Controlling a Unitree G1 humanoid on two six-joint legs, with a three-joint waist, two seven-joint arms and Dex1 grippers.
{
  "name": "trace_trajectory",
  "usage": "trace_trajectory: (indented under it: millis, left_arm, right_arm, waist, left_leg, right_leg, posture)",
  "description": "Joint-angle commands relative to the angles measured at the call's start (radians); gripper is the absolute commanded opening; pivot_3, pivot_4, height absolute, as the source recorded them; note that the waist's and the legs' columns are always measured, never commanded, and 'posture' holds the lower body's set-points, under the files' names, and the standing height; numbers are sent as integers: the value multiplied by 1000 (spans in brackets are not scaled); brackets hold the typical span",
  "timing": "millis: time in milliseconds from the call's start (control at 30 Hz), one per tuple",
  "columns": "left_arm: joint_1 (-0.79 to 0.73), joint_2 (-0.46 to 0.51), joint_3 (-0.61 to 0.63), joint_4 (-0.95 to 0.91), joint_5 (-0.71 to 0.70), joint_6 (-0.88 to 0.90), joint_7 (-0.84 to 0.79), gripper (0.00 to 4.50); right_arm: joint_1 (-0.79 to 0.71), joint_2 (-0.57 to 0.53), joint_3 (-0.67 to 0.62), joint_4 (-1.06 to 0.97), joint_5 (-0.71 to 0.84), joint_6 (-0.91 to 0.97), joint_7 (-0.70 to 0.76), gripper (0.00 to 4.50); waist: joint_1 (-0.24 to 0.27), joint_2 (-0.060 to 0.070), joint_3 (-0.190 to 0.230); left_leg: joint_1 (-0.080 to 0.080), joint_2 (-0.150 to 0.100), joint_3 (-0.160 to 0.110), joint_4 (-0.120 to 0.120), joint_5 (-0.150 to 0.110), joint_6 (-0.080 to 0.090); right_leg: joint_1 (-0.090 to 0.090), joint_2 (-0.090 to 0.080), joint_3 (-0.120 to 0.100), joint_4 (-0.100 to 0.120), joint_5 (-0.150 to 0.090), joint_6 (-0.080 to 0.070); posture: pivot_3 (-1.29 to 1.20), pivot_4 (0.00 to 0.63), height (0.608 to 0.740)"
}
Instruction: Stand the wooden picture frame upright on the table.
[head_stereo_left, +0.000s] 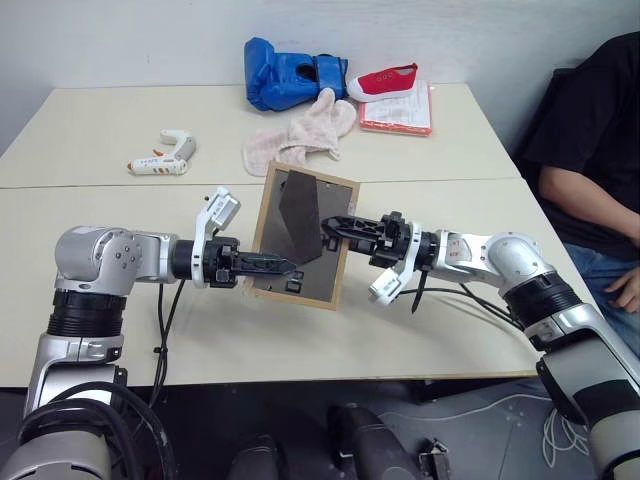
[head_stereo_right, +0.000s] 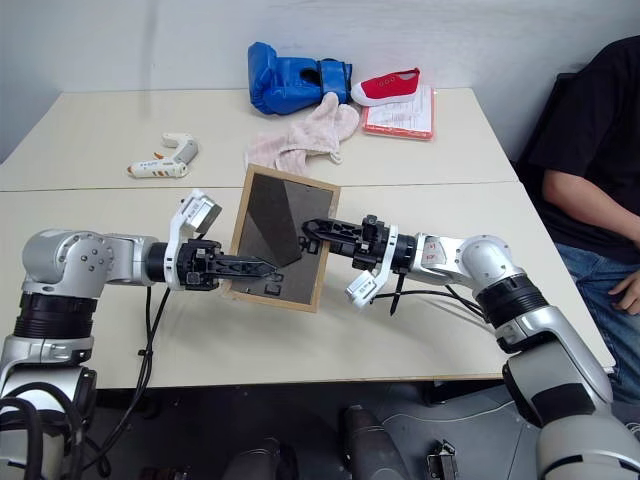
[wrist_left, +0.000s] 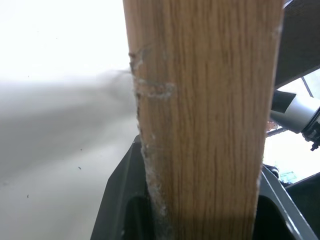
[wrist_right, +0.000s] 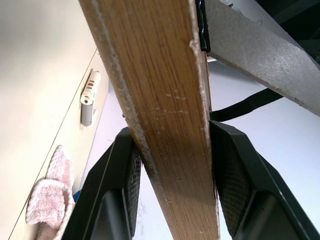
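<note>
The wooden picture frame is held tilted above the table, its dark grey back facing me. Its easel stand is partly folded out. My left gripper is shut on the frame's lower left edge; the left wrist view shows the light wood edge between its jaws. My right gripper reaches in from the right and is shut on the frame's right edge. In the right wrist view its black fingers press on both sides of the wood edge. The picture side is hidden.
On the far table half lie a white glue gun, a pink towel, a blue boxing glove, a red shoe and a pink-edged clipboard. A person in black sits at the right edge.
</note>
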Motion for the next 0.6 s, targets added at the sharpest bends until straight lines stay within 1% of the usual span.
trace_trajectory:
  millis: [33,67,100,167,200,267,333,367,467,533,567,600]
  left_arm:
    - [12,38,12,-88,-2,-21,22,1585]
    - [22,54,24,-99,-2,-25,26,1986]
    - [34,72,38,-113,-7,-27,26,2230]
    - [55,109,72,-136,-19,-28,32,2824]
    - [65,127,93,-146,-26,-24,38,3123]
    - [102,178,160,-179,-44,-22,46,3762]
    - [130,220,259,-203,-84,2,55,4345]
    - [144,236,316,-224,-107,14,63,4498]
    - [259,285,529,-364,-157,9,79,4500]
    - [373,288,649,-506,-170,-24,91,4500]
    - [411,285,683,-549,-178,-37,100,4500]
    - [447,279,712,-584,-183,-54,109,4500]
  right_arm:
    - [-42,-1,10,-1,32,-21,-4,1615]
    - [-43,-4,14,1,32,-28,-6,1614]
    - [-44,-6,17,5,30,-32,-9,1545]
    - [-49,-11,26,12,30,-38,-14,1263]
    - [-53,-13,30,17,30,-42,-16,1250]
    - [-60,-15,35,32,31,-50,-18,1250]
    - [-66,-17,41,45,35,-57,-16,1250]
    - [-69,-18,42,50,39,-61,-15,1250]
    - [-87,-12,38,91,87,-88,18,1250]
    - [-107,12,23,172,258,-146,141,1250]
    - [-112,20,17,201,329,-168,193,1250]
    - [-113,38,20,243,453,-184,290,1250]
  waist:
    - [-2,0,0]
    - [-2,0,0]
    - [-3,0,0]
    - [-7,0,0]
    - [-8,0,0]
    - [-13,0,0]
    - [-16,0,0]
    - [-16,0,0]
    - [-24,-1,0]
    - [-29,-1,0]
    - [-29,-1,1]
    - [-27,-1,1]
  left_leg:
    - [0,0,0,0,0,0]
    - [0,0,0,0,0,0]
    - [0,0,0,0,0,0]
    - [0,0,0,0,0,0]
    - [0,0,0,-1,0,0]
    - [0,0,0,-1,0,0]
    - [0,0,0,-1,0,0]
    - [0,0,0,-1,0,0]
    - [0,0,0,-1,0,0]
    - [1,0,0,-3,0,0]
    - [2,0,0,-4,0,0]
    - [2,0,0,-4,0,0]
  right_leg:
    - [0,0,0,0,0,0]
    - [0,0,0,0,0,0]
    - [0,0,0,0,0,0]
    - [0,0,0,0,0,0]
    - [0,0,0,0,0,0]
    - [0,0,0,0,0,0]
    - [0,0,0,0,0,0]
    - [0,0,0,0,0,-1]
    - [0,0,0,0,0,-1]
    - [0,0,0,-1,0,-1]
    - [0,0,0,-2,0,-1]
    - [1,0,0,-2,0,-1]
  posture:
    - [0,150,740]
    - [0,150,740]
    - [0,150,740]
    - [0,150,740]
    - [0,150,740]
    - [0,150,740]
    - [0,150,740]
    - [0,150,740]
    - [0,150,740]
    - [0,150,740]
    - [0,150,740]
    - [0,150,740]
